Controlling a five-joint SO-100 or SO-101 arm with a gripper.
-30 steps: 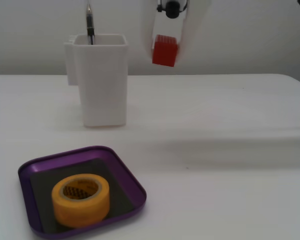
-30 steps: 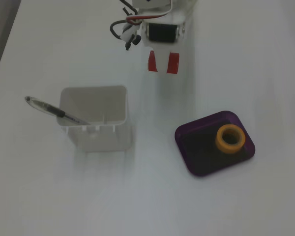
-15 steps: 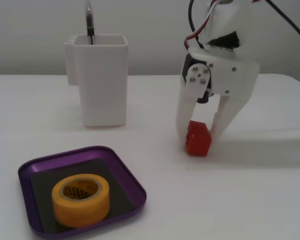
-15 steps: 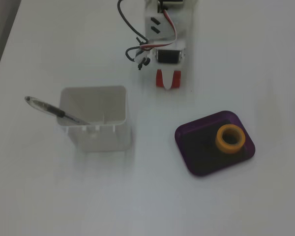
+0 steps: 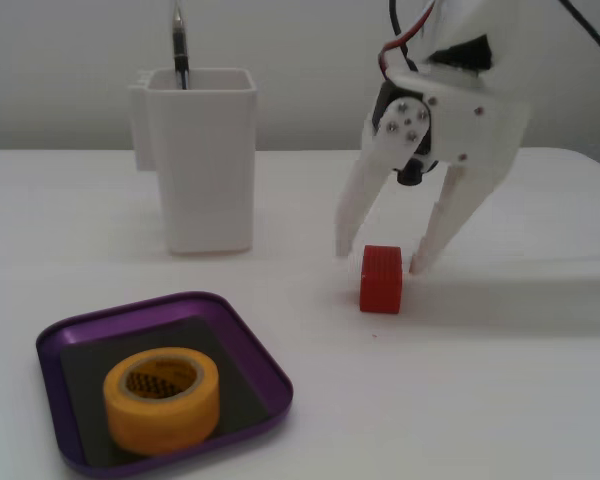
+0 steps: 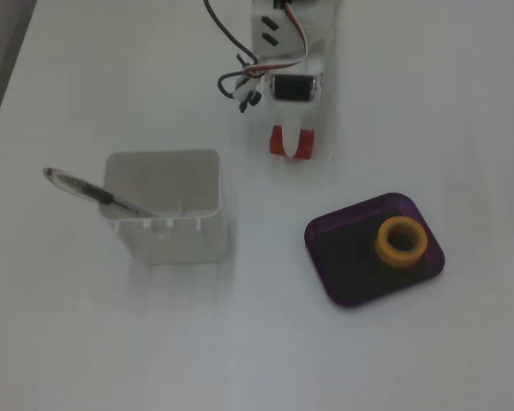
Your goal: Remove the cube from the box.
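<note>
The red cube [image 5: 381,280] sits on the white table, outside the purple box [image 5: 252,345] and to its right in a fixed view. My gripper [image 5: 380,259] is open just above the cube, with one white fingertip on each side of the cube's top. I cannot tell whether the tips touch it. In the fixed view from above, the gripper [image 6: 291,147] covers only the middle of the cube [image 6: 277,143], which lies up and left of the box [image 6: 327,229]. The box holds only a yellow tape roll [image 5: 162,400].
A tall white container [image 5: 202,160] with a pen [image 5: 179,45] in it stands at the back left of the cube. It also shows in the fixed view from above [image 6: 167,214]. The tape roll [image 6: 401,242] lies at the box's right side there.
</note>
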